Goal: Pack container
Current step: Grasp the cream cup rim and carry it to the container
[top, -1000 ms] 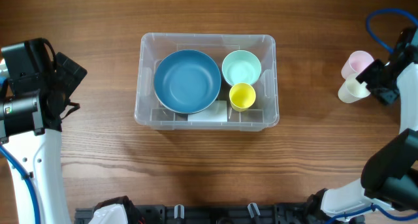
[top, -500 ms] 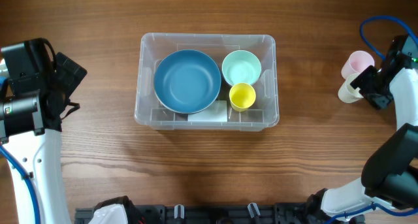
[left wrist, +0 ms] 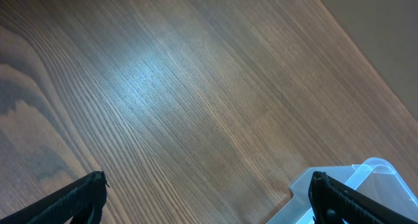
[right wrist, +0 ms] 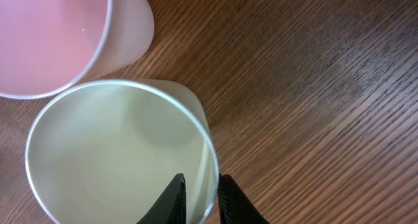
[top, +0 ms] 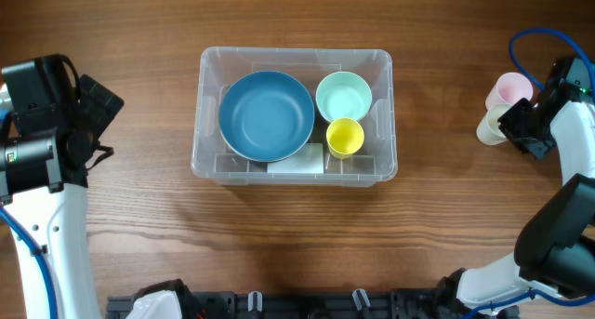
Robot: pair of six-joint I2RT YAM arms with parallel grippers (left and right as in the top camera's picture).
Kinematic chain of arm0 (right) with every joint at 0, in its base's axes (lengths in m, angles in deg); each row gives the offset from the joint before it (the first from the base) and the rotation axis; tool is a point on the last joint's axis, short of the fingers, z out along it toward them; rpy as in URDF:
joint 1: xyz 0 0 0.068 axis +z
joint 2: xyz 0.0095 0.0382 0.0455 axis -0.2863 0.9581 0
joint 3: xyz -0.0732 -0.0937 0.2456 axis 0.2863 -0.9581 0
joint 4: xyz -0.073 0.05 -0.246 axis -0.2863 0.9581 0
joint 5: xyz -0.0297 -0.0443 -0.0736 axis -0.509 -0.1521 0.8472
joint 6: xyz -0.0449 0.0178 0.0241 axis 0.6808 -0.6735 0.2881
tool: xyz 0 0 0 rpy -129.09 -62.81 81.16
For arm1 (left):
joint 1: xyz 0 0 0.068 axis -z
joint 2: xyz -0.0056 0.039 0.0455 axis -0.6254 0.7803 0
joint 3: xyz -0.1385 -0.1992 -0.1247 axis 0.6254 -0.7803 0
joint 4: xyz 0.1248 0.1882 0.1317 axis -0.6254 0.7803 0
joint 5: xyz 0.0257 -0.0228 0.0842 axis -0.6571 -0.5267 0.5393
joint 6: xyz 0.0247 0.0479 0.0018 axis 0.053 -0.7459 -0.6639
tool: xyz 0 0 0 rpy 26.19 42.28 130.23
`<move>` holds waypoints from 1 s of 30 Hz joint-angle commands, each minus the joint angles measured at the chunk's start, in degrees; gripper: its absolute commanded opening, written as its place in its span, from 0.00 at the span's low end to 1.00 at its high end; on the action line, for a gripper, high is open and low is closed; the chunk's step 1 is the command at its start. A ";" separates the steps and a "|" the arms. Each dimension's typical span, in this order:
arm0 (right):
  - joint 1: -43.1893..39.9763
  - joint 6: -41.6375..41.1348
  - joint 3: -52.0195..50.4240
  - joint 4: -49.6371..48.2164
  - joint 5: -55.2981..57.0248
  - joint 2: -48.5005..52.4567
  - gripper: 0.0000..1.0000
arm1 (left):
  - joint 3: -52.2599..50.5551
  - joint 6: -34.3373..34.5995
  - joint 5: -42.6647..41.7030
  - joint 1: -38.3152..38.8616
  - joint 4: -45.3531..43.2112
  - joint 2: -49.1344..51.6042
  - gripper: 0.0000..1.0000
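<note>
The container [top: 386,114], a clear plastic bin, sits mid-table and holds a blue bowl [top: 267,115], a mint bowl [top: 343,96] and a yellow cup [top: 345,137]. At the far right stand a pink cup [top: 512,86] and a cream cup [top: 490,126], side by side. My right gripper [top: 507,126] is at the cream cup. In the right wrist view the gripper [right wrist: 201,179] is closing around the cream cup's [right wrist: 111,152] rim, one finger inside and one outside, beside the pink cup [right wrist: 52,34]. My left gripper [left wrist: 209,181] hangs open over bare wood, a container corner [left wrist: 356,175] by its right finger.
A white label [top: 297,159] lies on the container's base near its front wall. A blue cable [top: 525,40] loops above the right arm. The left arm [top: 46,114] stands at the table's left edge. Black fixtures line the front edge.
My right gripper is still closing on the cream cup's rim and has shifted slightly left, the cup moving with it. The left arm has not moved.
</note>
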 commanded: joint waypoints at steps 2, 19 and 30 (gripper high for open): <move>-0.24 -0.24 -0.39 0.61 -0.52 0.66 0.18 | 0.90 0.11 0.09 -0.37 -0.11 -0.24 1.00; 3.28 4.55 0.42 2.49 -3.52 -5.88 0.05 | 0.90 0.11 0.09 -0.37 -0.11 -0.24 1.00; 22.25 18.23 4.76 3.56 -4.61 -29.38 0.04 | 0.90 0.09 0.09 -0.37 -0.11 -0.24 1.00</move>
